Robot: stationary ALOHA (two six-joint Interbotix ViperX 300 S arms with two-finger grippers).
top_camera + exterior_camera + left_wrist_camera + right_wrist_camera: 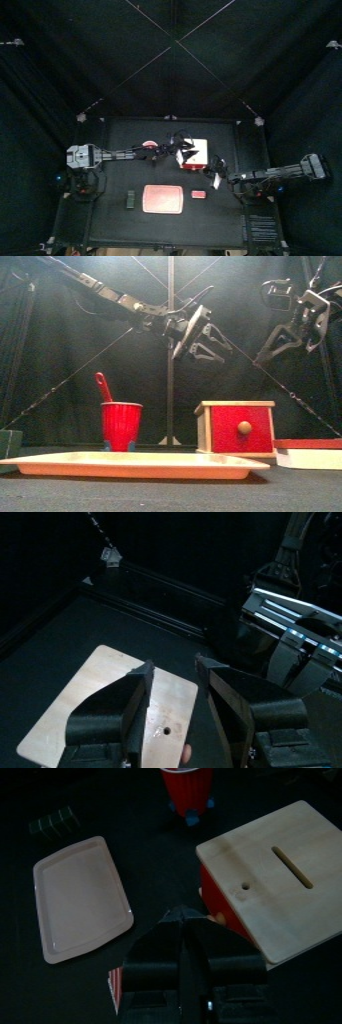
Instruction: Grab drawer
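Note:
The drawer (238,428) is a small pale box with a red front and a round knob. It stands on the table right of the middle, and shows in the top view (195,153) and the right wrist view (274,873). My left gripper (201,341) hangs open above it, apart from it. The left wrist view shows its jaws (174,682) spread over the drawer's pale top (87,697). My right gripper (297,328) is raised to the right of the drawer, and its jaws (187,928) are shut and empty, near the red front.
A red cup (120,424) with a red stick in it stands left of the drawer. A flat pink tray (134,464) lies at the front. A small red and white object (310,454) lies at the front right. A dark green object (54,818) lies at the left.

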